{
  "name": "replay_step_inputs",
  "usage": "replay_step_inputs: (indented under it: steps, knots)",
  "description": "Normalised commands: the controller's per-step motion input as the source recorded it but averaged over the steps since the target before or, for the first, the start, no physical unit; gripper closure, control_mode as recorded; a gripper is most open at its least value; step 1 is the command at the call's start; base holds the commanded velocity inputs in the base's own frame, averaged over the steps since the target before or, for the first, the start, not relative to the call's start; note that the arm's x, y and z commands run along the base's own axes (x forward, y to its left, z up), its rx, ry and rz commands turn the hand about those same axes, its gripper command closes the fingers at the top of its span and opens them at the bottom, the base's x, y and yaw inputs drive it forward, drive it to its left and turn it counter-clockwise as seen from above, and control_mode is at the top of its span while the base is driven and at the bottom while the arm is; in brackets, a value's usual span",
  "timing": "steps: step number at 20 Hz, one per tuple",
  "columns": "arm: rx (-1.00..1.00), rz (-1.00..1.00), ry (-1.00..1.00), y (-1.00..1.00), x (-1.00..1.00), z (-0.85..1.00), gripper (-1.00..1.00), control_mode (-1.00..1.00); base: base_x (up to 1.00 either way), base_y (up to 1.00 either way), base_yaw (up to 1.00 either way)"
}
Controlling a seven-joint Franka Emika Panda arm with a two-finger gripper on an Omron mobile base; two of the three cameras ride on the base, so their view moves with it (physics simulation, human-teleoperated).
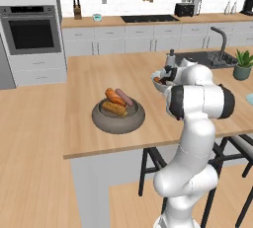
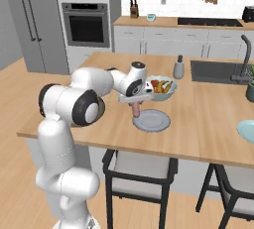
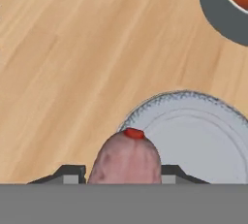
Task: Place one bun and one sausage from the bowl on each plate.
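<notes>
My gripper (image 2: 135, 104) is shut on a pinkish-brown sausage (image 2: 135, 110) that hangs end-down over the left rim of a pale blue-grey plate (image 2: 156, 122). In the hand view the sausage (image 3: 127, 157) stands between the fingertips (image 3: 72, 173), with the plate (image 3: 198, 138) just beyond it. The dark bowl (image 1: 118, 118) on the island holds an orange bun (image 1: 114, 96), a golden-tan bun (image 1: 114, 108) and a second sausage (image 1: 124, 97). A second plate (image 2: 246, 130) lies at the right edge of the counter.
A pale bowl of mixed fruit (image 2: 161, 86) stands just behind the near plate. A soap dispenser (image 2: 178, 67), a sink with its faucet (image 2: 244, 57) and a potted plant (image 1: 242, 64) sit farther right. Stools stand under the island's front edge.
</notes>
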Motion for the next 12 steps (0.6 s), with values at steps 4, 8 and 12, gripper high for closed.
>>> replay_step_inputs:
  steps: [4,8,12]
  knots:
    - [-0.04,0.2,0.03,-0.54,0.25,-0.44,1.0,-1.0,0.0,0.0,0.0]
    - [-0.04,0.07,0.0,-0.36,-0.04,-0.41,1.0,-1.0,0.0,0.0,0.0]
    - [0.0,0.03,-0.01,-0.23,-0.16,-0.56,1.0,-1.0,0.0,0.0,0.0]
